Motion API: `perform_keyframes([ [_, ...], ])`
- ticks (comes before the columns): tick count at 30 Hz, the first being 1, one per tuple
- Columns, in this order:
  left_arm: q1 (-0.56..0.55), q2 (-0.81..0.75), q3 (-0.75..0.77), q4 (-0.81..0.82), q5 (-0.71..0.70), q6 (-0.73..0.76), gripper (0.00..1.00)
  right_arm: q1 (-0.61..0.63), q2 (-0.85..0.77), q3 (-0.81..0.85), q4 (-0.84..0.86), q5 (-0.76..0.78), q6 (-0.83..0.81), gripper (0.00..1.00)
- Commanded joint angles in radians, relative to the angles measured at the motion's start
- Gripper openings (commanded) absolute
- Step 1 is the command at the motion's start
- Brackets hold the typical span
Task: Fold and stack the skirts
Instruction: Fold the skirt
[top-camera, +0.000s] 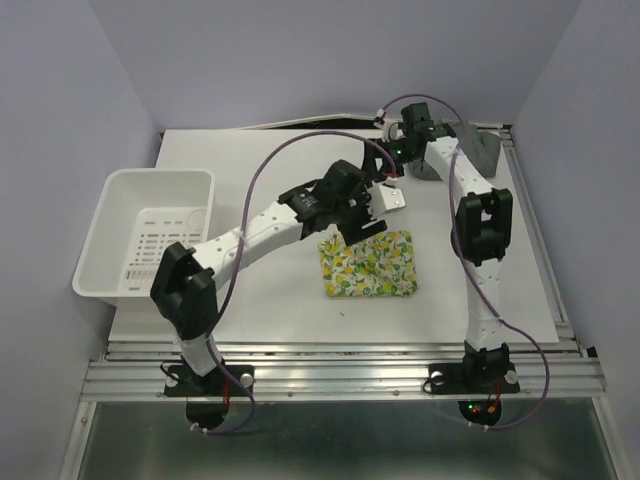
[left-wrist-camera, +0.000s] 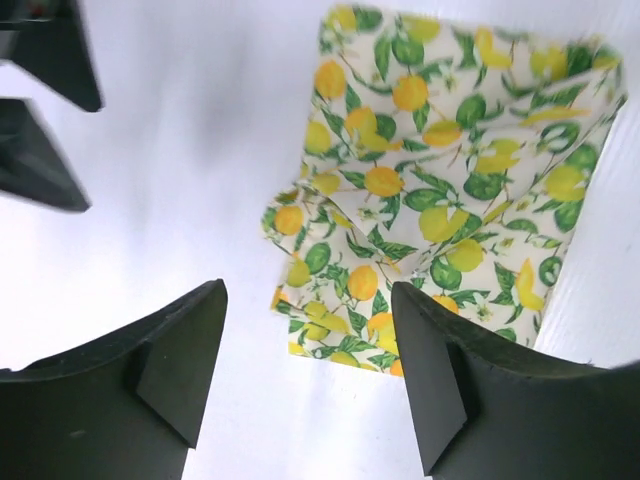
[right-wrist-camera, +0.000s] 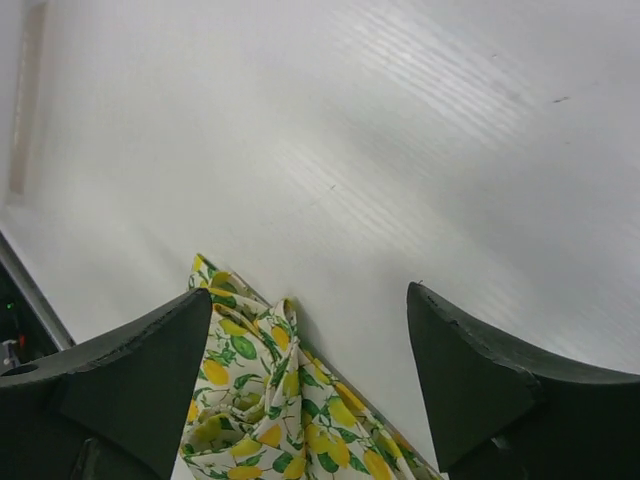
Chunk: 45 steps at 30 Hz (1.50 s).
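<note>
The lemon-print skirt (top-camera: 368, 263) lies folded flat on the white table, right of centre. The grey skirt (top-camera: 484, 150) lies bunched at the back right corner, partly behind the right arm. My left gripper (top-camera: 378, 208) is open and empty, hovering over the lemon-print skirt's far edge. In the left wrist view the gripper (left-wrist-camera: 308, 295) stands over a corner of the skirt (left-wrist-camera: 440, 170). My right gripper (top-camera: 393, 160) is open and empty near the back of the table. In the right wrist view the gripper (right-wrist-camera: 310, 295) shows a bunched edge of the lemon-print skirt (right-wrist-camera: 270, 410) low between its fingers.
A white perforated basket (top-camera: 110, 250) stands at the table's left edge. The left arm reaches diagonally across the middle of the table. A metal rail (top-camera: 340, 350) runs along the near edge.
</note>
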Motion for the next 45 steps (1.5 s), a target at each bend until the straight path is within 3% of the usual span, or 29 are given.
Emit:
perform_keyframes([
  [1,0.031,-0.171,-0.014,0.088,-0.002,-0.13,0.8,-0.07,-0.104,0.053,0.02,0.059,0.016,0.84],
  [3,0.048,-0.184,-0.014,0.071,0.016,-0.173,0.8,-0.113,-0.161,0.016,0.005,0.024,-0.054,0.84],
  [7,0.109,-0.19,-0.075,0.095,0.12,-0.352,0.7,-0.113,-0.402,-0.258,0.0,0.033,-0.209,0.75],
  [8,0.131,-0.183,-0.102,0.112,0.104,-0.504,0.57,-0.113,-0.504,-0.395,0.018,0.046,-0.226,0.73],
  [12,0.2,-0.161,-0.225,0.224,0.257,-0.824,0.44,-0.113,-0.724,-0.694,0.037,0.152,-0.358,0.55],
  [14,0.201,-0.189,-0.297,0.298,0.281,-0.903,0.34,-0.052,-0.827,-0.824,0.09,0.218,-0.384,0.52],
  [15,0.197,-0.192,-0.349,0.33,0.303,-0.953,0.33,-0.025,-0.918,-0.943,0.148,0.246,-0.401,0.5],
  [18,0.198,-0.155,-0.385,0.373,0.329,-1.036,0.24,0.132,-1.014,-1.093,0.232,0.376,-0.389,0.49],
  [25,0.211,-0.019,-0.376,0.424,0.386,-1.119,0.15,0.331,-1.008,-1.191,0.355,0.52,-0.306,0.45],
  [31,0.218,0.078,-0.356,0.427,0.409,-1.15,0.15,0.44,-0.978,-1.211,0.402,0.601,-0.281,0.45],
  [38,0.232,0.156,-0.336,0.422,0.406,-1.153,0.15,0.526,-0.913,-1.242,0.414,0.779,-0.263,0.56],
  [45,0.24,0.176,-0.337,0.412,0.386,-1.146,0.15,0.54,-0.85,-1.245,0.471,0.941,-0.249,0.47],
])
